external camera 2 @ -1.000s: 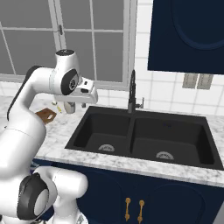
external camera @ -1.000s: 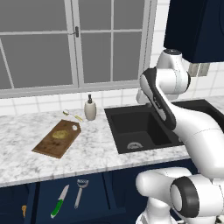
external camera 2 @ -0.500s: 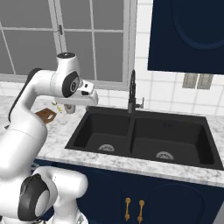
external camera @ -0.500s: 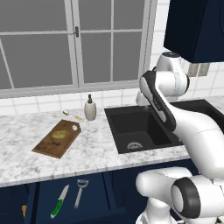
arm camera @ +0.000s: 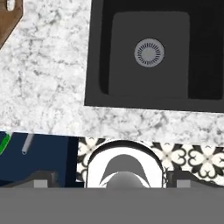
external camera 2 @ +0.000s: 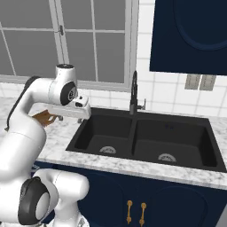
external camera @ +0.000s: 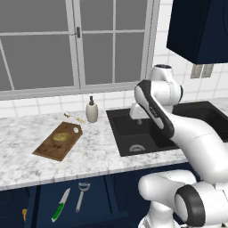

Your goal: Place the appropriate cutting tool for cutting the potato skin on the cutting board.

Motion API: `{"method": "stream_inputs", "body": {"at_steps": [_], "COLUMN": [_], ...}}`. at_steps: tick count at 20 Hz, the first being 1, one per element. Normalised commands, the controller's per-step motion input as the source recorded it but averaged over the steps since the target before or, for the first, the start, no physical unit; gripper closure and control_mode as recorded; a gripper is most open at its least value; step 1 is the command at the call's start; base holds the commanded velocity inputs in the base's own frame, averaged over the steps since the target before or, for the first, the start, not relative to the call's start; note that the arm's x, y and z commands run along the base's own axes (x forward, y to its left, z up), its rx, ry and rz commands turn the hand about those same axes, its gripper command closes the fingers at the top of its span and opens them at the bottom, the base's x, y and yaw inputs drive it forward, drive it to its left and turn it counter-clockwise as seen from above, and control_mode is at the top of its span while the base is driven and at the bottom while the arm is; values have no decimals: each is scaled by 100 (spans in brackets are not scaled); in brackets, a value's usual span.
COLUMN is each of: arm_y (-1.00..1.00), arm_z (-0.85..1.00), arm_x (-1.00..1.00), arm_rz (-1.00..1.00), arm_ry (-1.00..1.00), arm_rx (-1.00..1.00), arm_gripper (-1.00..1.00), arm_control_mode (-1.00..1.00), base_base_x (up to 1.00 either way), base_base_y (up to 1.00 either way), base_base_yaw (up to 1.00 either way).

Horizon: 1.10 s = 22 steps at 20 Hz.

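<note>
The grey peeler (external camera: 81,196) lies in an open dark-blue drawer below the counter, beside a green-handled knife (external camera: 59,206). In the hand view its slim handle (arm camera: 27,144) shows at the left, with a sliver of the knife (arm camera: 3,142). The brown cutting board (external camera: 57,141) rests on the marble counter with the yellowish potato (external camera: 61,136) on it; a corner of the cutting board (arm camera: 8,17) also shows from the hand, and another bit (external camera 2: 44,117) shows behind the arm. My gripper (arm camera: 109,180) hangs above the sink's left front edge, pointing down, wide open and empty, also seen as the gripper (external camera 2: 69,119).
A black double sink (external camera 2: 146,137) with a dark tap (external camera 2: 134,93) takes up the counter's right part; its left basin (arm camera: 148,52) lies under the hand. A soap dispenser (external camera: 91,110) and a small pale utensil (external camera: 72,116) stand behind the board. Windows run along the back.
The jaws have spread from part-way closed to wide open. The hand has dropped a little and shifted left over the sink's left edge. Board, potato and drawer items have not moved.
</note>
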Motion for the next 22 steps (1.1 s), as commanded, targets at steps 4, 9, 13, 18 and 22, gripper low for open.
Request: {"method": "stream_inputs", "body": {"at_steps": [4,9,13,18,22], "arm_y": [58,81,91,83,54], "arm_z": [-50,-37,-33,-37,-37], "arm_x": [-18,-23,-24,-25,-32], "arm_rz": [0,2,5,6,5], "arm_ry": [10,4,0,0,0], "arm_rx": [9,2,0,0,0], "arm_gripper": [-100,-100,-100,-100,-100], "arm_control_mode": [-100,-100,-100,-100,-100], "base_base_x": [0,0,0,0,0], "base_base_y": [0,0,0,0,0], "base_base_yaw": [0,0,0,0,0]}}
